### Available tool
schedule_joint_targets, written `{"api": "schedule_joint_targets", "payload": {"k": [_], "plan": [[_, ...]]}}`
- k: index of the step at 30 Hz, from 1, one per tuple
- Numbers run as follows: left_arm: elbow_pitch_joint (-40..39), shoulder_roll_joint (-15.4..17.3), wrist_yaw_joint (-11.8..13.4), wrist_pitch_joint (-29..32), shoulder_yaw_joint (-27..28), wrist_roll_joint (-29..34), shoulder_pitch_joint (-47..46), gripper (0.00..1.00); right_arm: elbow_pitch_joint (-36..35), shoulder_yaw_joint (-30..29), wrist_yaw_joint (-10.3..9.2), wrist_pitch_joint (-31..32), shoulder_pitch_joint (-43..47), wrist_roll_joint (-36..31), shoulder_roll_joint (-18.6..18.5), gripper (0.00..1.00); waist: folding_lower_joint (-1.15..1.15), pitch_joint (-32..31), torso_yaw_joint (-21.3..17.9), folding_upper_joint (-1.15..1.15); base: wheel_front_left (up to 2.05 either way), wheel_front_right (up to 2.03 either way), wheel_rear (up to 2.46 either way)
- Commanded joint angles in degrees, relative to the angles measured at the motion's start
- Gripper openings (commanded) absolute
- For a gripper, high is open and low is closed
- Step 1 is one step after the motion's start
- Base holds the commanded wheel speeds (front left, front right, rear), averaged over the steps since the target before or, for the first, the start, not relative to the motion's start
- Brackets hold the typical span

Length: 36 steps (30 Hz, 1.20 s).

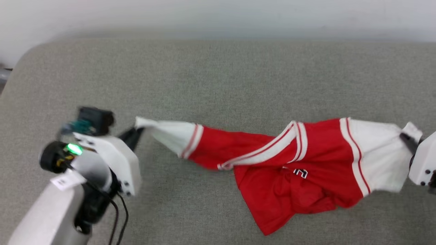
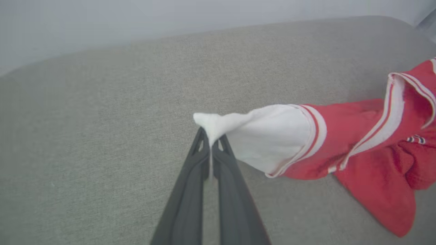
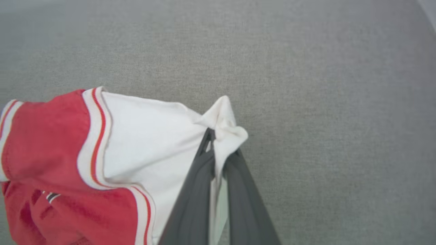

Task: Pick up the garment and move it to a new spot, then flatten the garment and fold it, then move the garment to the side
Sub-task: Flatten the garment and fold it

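Note:
The garment (image 1: pixel 293 166), a red jersey with white sleeves and red-white striped trim, stretches crumpled across the grey cushion between my two grippers. My left gripper (image 1: pixel 138 131) is shut on the tip of the left white sleeve (image 2: pixel 265 136); in the left wrist view the dark fingers (image 2: pixel 190 190) pinch the white cloth at their tips (image 2: pixel 211 134). My right gripper (image 1: pixel 407 137) is shut on the end of the right white sleeve (image 3: pixel 153 136), with cloth bunched over its fingertips (image 3: pixel 218 146). Part of the black lettering (image 1: pixel 300 173) shows among the red folds.
The grey fabric surface (image 1: pixel 218 75) spreads wide behind and in front of the garment. Its rounded far-left corner (image 1: pixel 24 58) meets a pale wall (image 1: pixel 218 13). My left arm's white wrist and cables (image 1: pixel 102 170) fill the lower left.

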Motion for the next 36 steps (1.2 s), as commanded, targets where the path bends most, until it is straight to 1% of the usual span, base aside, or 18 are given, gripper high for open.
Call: {"api": "schedule_joint_targets", "payload": {"k": [1,5,10,14,19,20,23,25,30,36], "plan": [[0.2,-0.7,0.4,-0.9,0.9,-1.0,-1.3,0.00,-0.5,-0.4,-0.04,-0.7,-1.2,-0.4,-0.4,0.00,0.00,-1.1,-0.2,0.00,0.00,0.00,0.00],[3.5,-1.3,0.5,-3.5,4.6,-3.0,-4.7,0.00,-1.1,-1.1,-0.04,-2.2,-3.6,-1.9,-0.4,0.00,0.00,-2.5,-0.3,0.00,0.00,0.00,0.00],[9.3,-2.8,-1.4,-8.3,8.2,-5.1,-12.5,0.00,0.3,0.0,-0.05,-4.8,-10.0,-4.2,-0.5,0.00,0.00,-1.9,-0.6,0.00,0.00,0.00,0.00],[15.5,-3.4,-2.7,-11.7,10.4,-5.3,-21.0,0.00,2.8,0.7,-0.06,-8.5,-17.8,-5.6,-0.8,0.00,0.00,-0.3,-0.7,0.00,0.00,0.00,0.00],[23.1,-2.0,-3.5,-16.0,10.9,-2.2,-32.4,0.00,7.0,1.8,-0.07,-12.7,-28.8,-7.8,-1.0,0.00,0.00,2.7,-1.0,0.00,0.00,0.00,0.00],[25.9,-1.3,-4.1,-17.5,10.5,-0.5,-37.2,0.00,8.9,2.3,-0.07,-14.5,-33.4,-8.8,-1.2,0.00,0.00,4.1,-1.1,0.00,0.00,0.00,0.00],[29.7,-0.2,-4.7,-19.8,10.1,1.9,-44.0,0.00,11.7,2.7,-0.08,-17.3,-40.9,-10.2,-1.2,0.00,0.00,6.3,-1.3,0.00,0.00,0.00,0.00],[31.3,0.3,-5.8,-21.6,10.2,2.6,-49.3,0.00,13.1,2.4,-0.08,-18.9,-45.9,-11.2,-1.0,0.00,0.00,8.5,-1.3,0.00,0.00,0.00,0.00],[36.4,1.2,-7.4,-25.2,10.1,4.3,-59.1,0.00,17.2,2.3,-0.08,-22.2,-57.4,-13.9,-0.8,0.00,0.00,13.3,-1.3,0.00,0.00,0.00,0.00],[41.3,2.3,-8.4,-28.5,10.3,5.2,-67.2,0.00,21.9,2.5,-0.09,-26.0,-67.9,-16.1,0.1,0.00,0.00,18.0,-1.8,0.00,0.00,0.00,0.00]]}}
